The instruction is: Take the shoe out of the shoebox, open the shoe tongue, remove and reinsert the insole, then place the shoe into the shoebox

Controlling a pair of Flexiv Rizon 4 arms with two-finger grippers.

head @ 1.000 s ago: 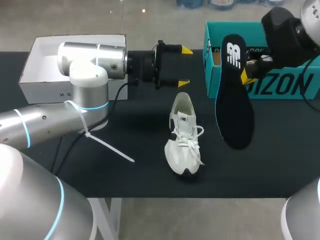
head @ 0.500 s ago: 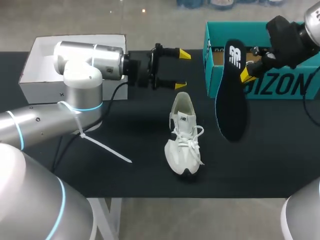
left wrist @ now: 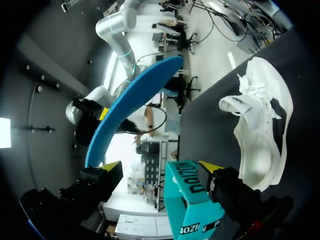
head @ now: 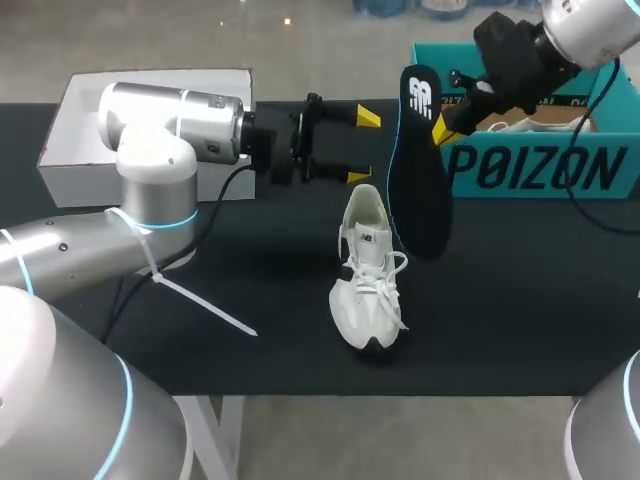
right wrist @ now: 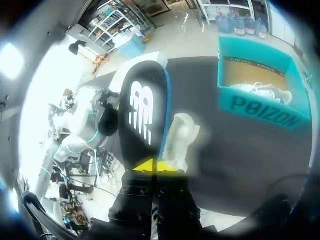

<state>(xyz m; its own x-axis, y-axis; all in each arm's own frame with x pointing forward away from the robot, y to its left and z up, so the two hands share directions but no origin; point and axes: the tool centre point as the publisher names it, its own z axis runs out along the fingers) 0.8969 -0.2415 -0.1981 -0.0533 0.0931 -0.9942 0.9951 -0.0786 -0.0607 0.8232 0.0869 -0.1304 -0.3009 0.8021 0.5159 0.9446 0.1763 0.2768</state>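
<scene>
- Insole (head: 415,175) hangs toe-down from my right jaws, which are clamped on its heel end, the end with the white logo. In the right wrist view the 2 yellow tips are pressed together against it.
- The shoe (head: 368,270) stands on its sole on the bench (head: 520,310), below my right jaws. The insole's free toe end hangs just beside its collar, and I cannot tell whether they touch.
- My left jaws are open and hold nothing. They hover near the shoe's heel, apart from it, and the shoe's toe points away from them.
- The shoebox (head: 520,172) sits under and behind my right jaws. Something white lies inside it, and I cannot tell what.
- I judge the step in hand to be reinsertion: the insole is out and not yet back in.
- To do it well, I would line the insole up with the shoe's length, logo face up and blue underside down, before lowering it.
- The toe end should enter the collar at a shallow slant and slide forward under the tongue. Pushed straight down, the soft insole would likely buckle.
- The shoe looks light and may skid, so my left jaws could steady the heel or lift the tongue.
- I would release only once the heel end lies flat inside.
</scene>
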